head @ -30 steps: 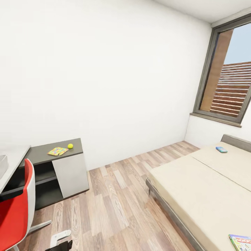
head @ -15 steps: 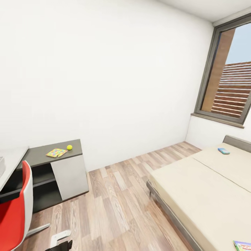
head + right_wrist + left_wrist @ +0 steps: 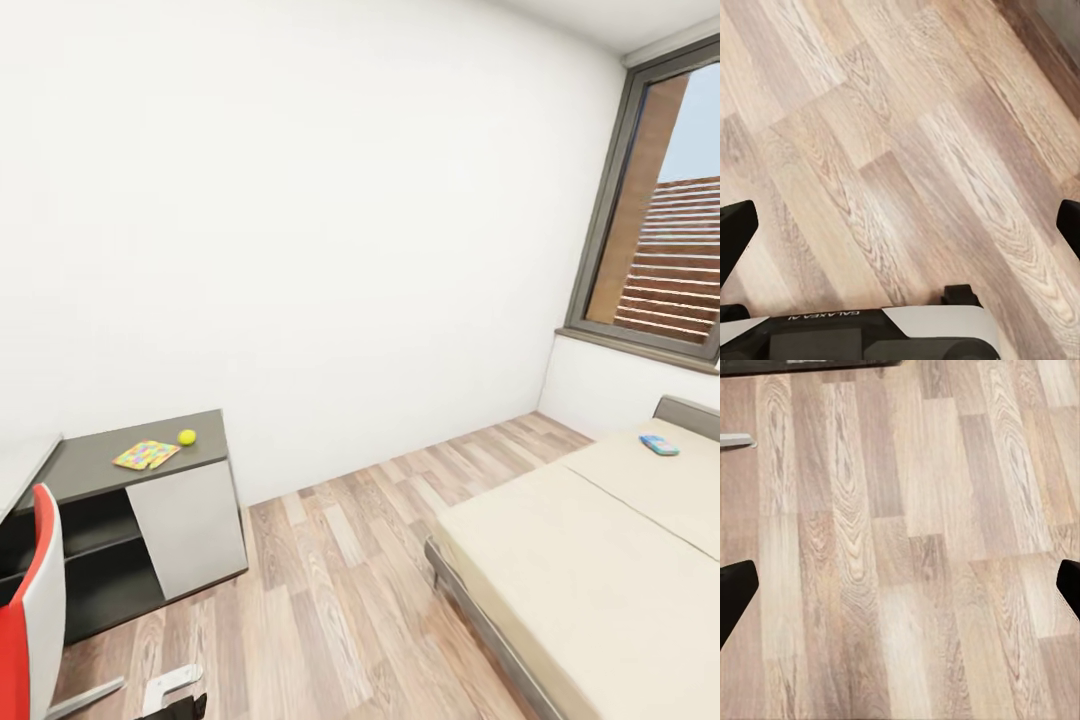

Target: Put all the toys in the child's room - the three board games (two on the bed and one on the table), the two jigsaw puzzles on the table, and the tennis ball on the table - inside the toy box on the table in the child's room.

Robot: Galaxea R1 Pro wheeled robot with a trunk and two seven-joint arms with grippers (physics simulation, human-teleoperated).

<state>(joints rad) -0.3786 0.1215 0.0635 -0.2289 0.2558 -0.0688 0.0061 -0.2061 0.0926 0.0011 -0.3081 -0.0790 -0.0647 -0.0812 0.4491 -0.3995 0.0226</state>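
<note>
Though white-walled — wood-plank floor [image 3: 340,570], grey table [image 3: 85,470]

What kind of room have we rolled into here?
Most likely a child's bedroom: a low bed with a beige mattress on the right, a desk against the white wall, and toys out, a jigsaw puzzle and tennis ball on the desk's dark top.

Ahead of me the lower dark grey surface [image 3: 100,463] carries 1 bright multicoloured jigsaw square [image 3: 146,455] with a small yellow-green ball [image 3: 187,437] just beside it. The wide beige bed [image 3: 600,560] holds 1 small blue flat box [image 3: 660,445] near its grey headboard [image 3: 688,415].
</note>
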